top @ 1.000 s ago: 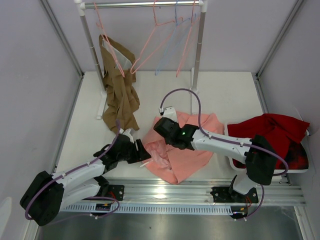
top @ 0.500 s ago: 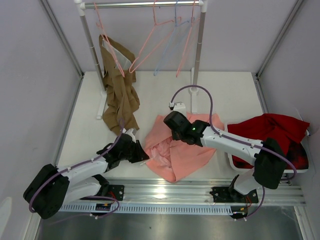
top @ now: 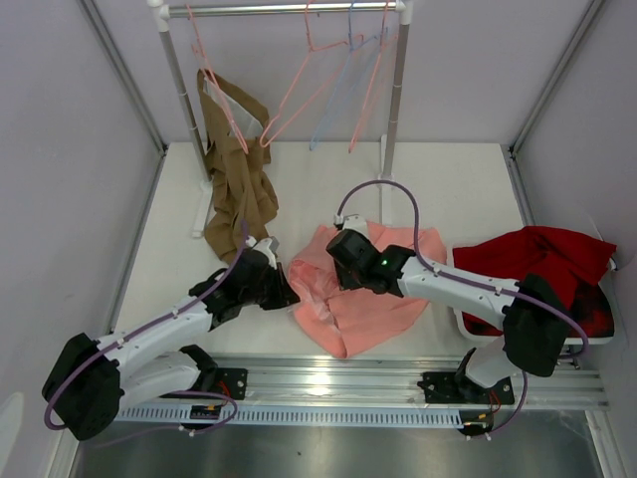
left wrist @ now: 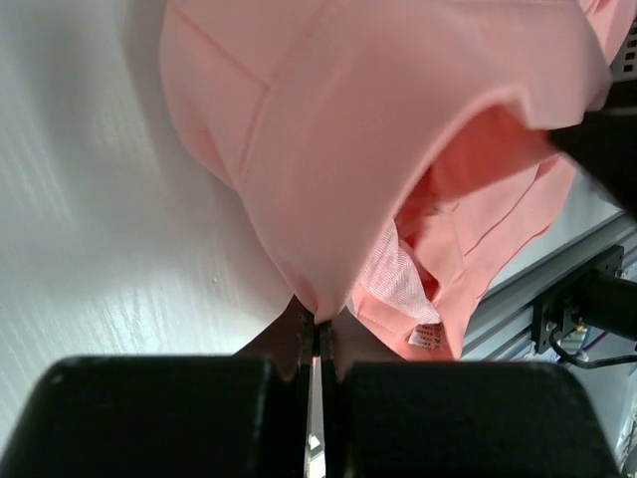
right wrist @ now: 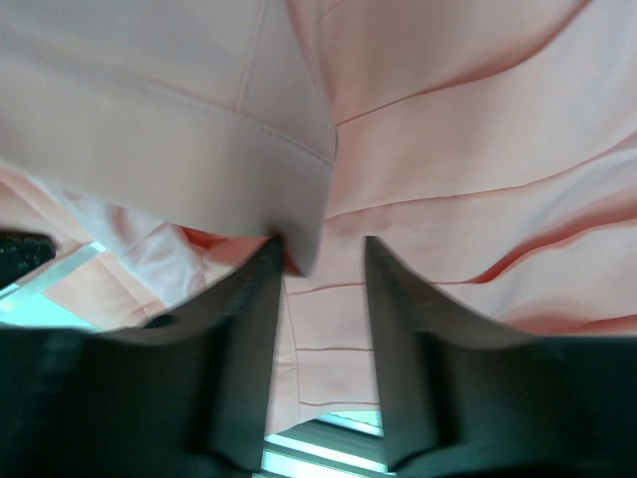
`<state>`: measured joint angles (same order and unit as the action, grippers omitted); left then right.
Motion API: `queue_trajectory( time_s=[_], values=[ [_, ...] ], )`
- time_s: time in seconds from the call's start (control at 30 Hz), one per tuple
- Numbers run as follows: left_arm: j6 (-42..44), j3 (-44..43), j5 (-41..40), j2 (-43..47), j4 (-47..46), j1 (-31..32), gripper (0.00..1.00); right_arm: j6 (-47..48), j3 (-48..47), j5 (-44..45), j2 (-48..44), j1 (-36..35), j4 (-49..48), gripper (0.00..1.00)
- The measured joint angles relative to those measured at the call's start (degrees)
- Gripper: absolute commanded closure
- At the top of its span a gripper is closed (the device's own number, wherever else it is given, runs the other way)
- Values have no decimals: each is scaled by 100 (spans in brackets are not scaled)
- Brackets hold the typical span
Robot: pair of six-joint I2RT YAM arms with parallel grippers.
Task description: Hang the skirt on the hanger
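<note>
Left tool [left wrist: 318, 334]: shut tight, pinching a fold at the skirt's [top: 363, 299] edge.
Right tool [right wrist: 323, 259]: fingers apart, a hem draped against one of them, nothing clamped.
Skirt: crumpled on the surface [top: 448, 179] between my two arms.
Hanger [top: 295, 100]: hooked on the rail [top: 279, 8] at the back, well apart from the skirt.
Handling: I judge it light and limp. It will sag, bunch and slip from a shallow pinch.
Where to hold: the stitched band near the white label [left wrist: 430, 336], at two spread points.
</note>
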<state>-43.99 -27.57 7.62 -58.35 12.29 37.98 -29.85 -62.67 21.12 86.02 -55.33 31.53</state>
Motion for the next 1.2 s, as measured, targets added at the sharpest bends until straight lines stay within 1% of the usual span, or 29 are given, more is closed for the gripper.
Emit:
queue_trajectory(
  time_s=[0.07,0.17,0.33,0.47,0.83,1.1,1.2],
  values=[
    [15,-87,-20,0,129,70,100,-4,-26,-24,79,-157,-2,44],
    [55,-184,-92,0,310,160,100,-22,-107,-59,188,-378,11,41],
    [59,-225,-146,0,450,192,100,-144,-501,7,358,-798,101,42],
    [59,-225,-153,0,518,203,100,-260,-667,79,647,-1058,87,47],
    [55,-223,-251,236,702,214,100,-501,-640,105,1432,-1056,109,48],
    [55,-103,-313,553,861,219,100,-597,-420,109,1641,-984,85,48],
    [55,-22,-345,612,918,219,100,-616,-302,107,1657,-901,50,50]
  ],
)
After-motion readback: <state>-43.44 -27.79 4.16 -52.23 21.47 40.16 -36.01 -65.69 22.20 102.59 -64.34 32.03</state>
